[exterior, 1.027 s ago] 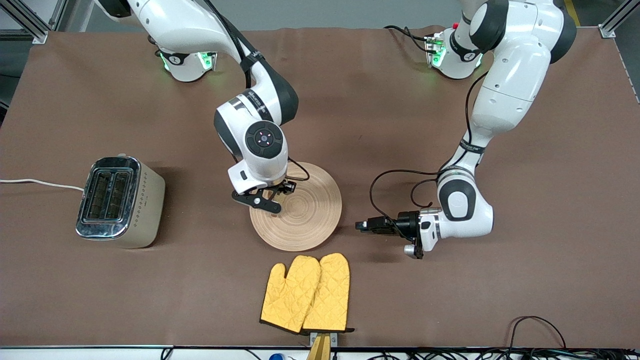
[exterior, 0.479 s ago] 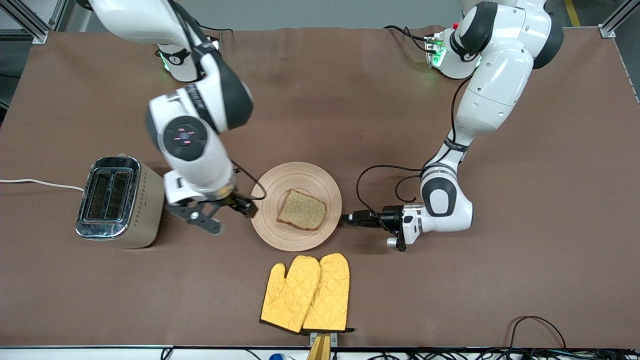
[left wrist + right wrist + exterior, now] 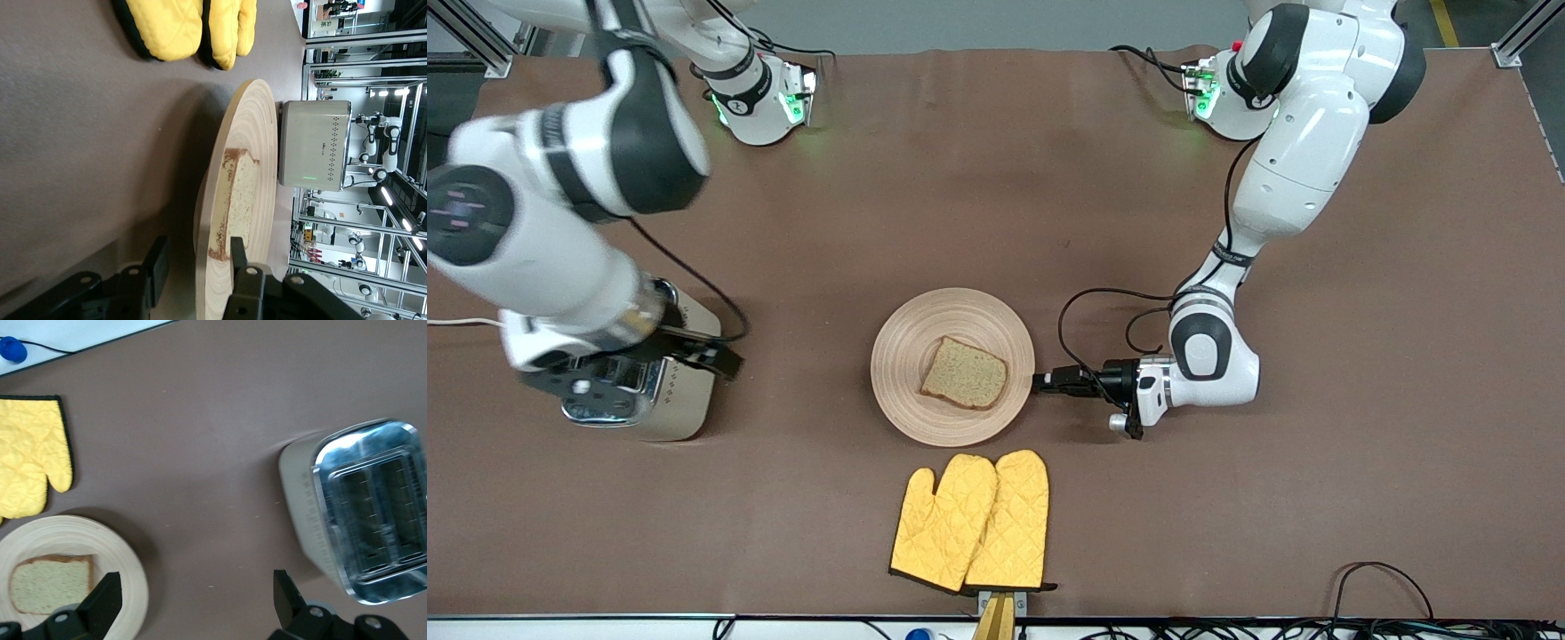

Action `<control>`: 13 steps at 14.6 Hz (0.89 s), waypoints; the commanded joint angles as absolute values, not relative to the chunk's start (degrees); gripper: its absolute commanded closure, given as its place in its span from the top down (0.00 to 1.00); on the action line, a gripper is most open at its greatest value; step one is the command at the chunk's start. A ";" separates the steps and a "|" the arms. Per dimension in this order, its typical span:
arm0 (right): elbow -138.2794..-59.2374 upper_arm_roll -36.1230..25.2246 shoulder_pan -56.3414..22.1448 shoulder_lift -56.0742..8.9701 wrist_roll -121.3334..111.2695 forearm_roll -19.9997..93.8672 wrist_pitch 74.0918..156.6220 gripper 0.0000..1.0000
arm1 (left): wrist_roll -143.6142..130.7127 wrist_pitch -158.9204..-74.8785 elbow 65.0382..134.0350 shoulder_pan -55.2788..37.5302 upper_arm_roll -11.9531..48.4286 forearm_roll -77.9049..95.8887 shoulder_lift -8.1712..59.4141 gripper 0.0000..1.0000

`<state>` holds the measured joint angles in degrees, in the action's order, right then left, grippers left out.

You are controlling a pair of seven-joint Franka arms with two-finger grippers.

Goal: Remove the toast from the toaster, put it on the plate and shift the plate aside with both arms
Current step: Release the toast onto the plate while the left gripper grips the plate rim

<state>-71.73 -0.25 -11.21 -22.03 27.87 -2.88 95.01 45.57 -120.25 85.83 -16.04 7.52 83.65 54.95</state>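
The toast [image 3: 963, 373] lies flat on the round wooden plate [image 3: 903, 342] in the middle of the table. My left gripper [image 3: 1040, 382] is low at the plate's rim on the left arm's end. In the left wrist view it [image 3: 197, 263] is open, with one finger on each side of the plate's rim [image 3: 257, 133], and the toast [image 3: 240, 200] lies just ahead of it. My right gripper [image 3: 636, 369] is up over the toaster [image 3: 685, 413]. In the right wrist view it [image 3: 195, 597] is open and empty, with the plate [image 3: 127, 573] and toast [image 3: 50, 583] to one side.
A silver two-slot toaster [image 3: 363, 520] stands toward the right arm's end of the table, its white cord running off the edge. A pair of yellow quilted oven mitts [image 3: 971, 520] lies nearer the front camera than the plate. Black cables trail from the left wrist.
My right gripper left the toast on the plate and swung up and away to over the toaster. My left gripper slid in to the plate's rim.
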 commanded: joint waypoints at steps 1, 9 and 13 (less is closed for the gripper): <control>-78.38 0.79 -5.38 -15.49 18.23 -1.24 95.27 1.00 | 47.46 -121.03 87.01 -17.49 7.47 87.09 54.32 0.42; -94.02 0.44 3.25 0.95 6.68 0.97 96.50 1.00 | 47.55 -123.92 87.45 -18.54 7.38 88.85 54.41 0.01; -105.53 0.35 5.80 10.09 1.24 0.88 104.23 1.00 | 45.71 -125.60 87.63 -16.88 7.38 89.65 51.86 0.00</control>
<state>-95.81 -0.32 3.40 2.99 4.44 -0.14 99.76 46.20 -125.61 86.70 -18.16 7.27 87.82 54.88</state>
